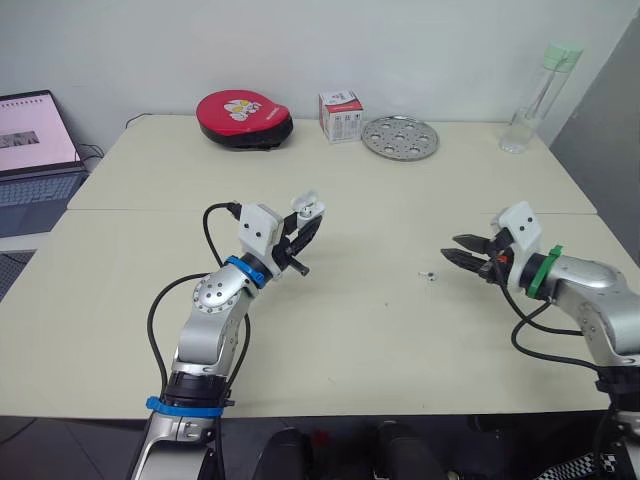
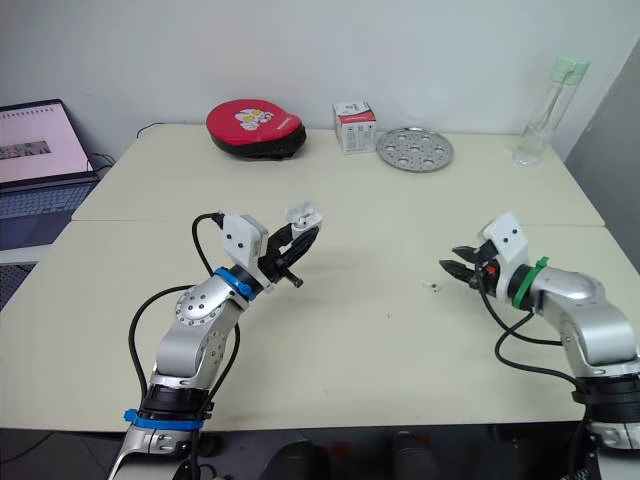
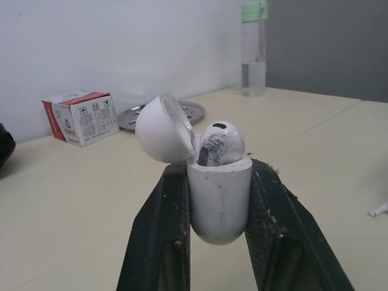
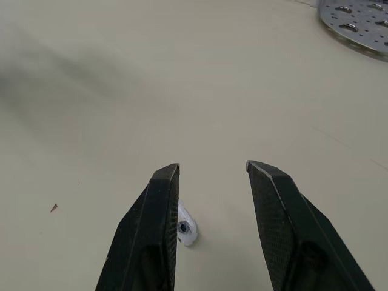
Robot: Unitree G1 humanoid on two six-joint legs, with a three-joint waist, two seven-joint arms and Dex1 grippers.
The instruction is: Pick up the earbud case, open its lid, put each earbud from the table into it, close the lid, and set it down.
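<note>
My left gripper (image 1: 300, 238) is shut on the white earbud case (image 3: 219, 195), held above the table left of centre. Its lid (image 3: 159, 128) is flipped open and one earbud (image 3: 222, 143) sits in it. The case also shows as a small white shape (image 2: 304, 214) at the fingertips. A second white earbud (image 1: 429, 274) lies on the table at centre right. My right gripper (image 1: 452, 248) is open, just to the right of that earbud and low over the table. In the right wrist view the earbud (image 4: 185, 225) lies beside the inner edge of one finger (image 4: 159, 218).
Along the far edge stand a red round pouch (image 1: 243, 118), a small red-and-white box (image 1: 340, 116), a perforated metal disc (image 1: 399, 137) and a clear bottle with a green cap (image 1: 537, 95). A laptop (image 1: 35, 145) sits on a side table at the far left.
</note>
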